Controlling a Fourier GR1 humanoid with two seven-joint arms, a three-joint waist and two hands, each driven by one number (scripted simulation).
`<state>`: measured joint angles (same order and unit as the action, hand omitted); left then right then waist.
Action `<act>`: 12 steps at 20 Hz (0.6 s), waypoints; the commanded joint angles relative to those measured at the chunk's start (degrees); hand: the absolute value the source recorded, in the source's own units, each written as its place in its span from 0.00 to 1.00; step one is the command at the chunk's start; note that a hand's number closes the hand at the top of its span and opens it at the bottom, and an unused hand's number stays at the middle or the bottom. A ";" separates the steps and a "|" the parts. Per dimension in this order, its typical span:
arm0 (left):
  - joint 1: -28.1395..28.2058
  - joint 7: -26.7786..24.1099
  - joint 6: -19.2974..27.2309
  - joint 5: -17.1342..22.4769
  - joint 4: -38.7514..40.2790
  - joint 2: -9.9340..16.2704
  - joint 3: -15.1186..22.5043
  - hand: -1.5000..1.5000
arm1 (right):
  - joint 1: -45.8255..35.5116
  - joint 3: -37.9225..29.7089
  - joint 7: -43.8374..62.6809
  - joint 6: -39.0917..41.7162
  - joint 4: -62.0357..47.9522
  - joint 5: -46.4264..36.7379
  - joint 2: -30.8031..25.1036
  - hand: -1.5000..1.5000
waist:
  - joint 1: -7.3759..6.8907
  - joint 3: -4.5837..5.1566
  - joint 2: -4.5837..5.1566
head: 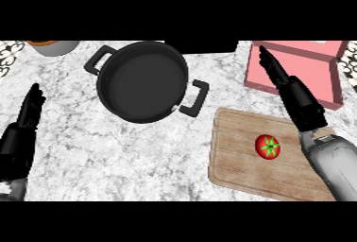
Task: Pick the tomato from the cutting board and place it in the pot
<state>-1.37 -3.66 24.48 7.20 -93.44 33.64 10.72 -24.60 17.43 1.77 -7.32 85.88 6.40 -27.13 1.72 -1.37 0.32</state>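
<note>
Right hand (291, 92): fingers straight, extended up past the far edge of the cutting board (241, 156), tips over the pink box (324, 71). Holds nothing. Forearm crosses the board's right side, just beside the tomato.

Left hand (26, 116): open, fingers up, resting at the view's left edge. Empty.

Tomato (267, 146): on the board, right of centre, green stem cap facing up. Not grasped, not touched.

Pot (143, 80): black, two handles, nothing inside, on the counter (105, 160) to the upper left of the board, well apart from the tomato.

Progress, as judged: nothing done. Grasp, lift, carry across to the pot and release all remain.

Count: one tomato, one board, one pot, one pink box, two hands. One grey container (54, 46) with an orange rim, cut off at the top left.
</note>
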 commanded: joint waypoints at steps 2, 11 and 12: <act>-1.45 3.78 -3.85 0.50 2.05 -3.29 4.40 0.50 | 8.98 0.04 -1.27 -0.45 3.50 0.02 0.53 1.00 | -0.40 1.36 -0.35; 3.80 8.16 -13.08 10.63 7.35 -9.41 10.14 0.50 | 17.51 -6.04 -17.31 -25.95 8.81 -12.15 5.30 0.00 | 4.80 1.16 -1.15; 1.49 9.79 -14.28 11.47 6.42 -8.63 9.56 0.50 | 18.72 -4.36 -21.16 -28.07 10.08 -12.66 8.91 0.00 | 3.59 1.08 -0.91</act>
<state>0.77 3.99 12.71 16.37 -87.31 26.17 19.17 -10.31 13.94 -9.37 -25.49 91.04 -4.17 -24.88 5.37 -0.07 -0.36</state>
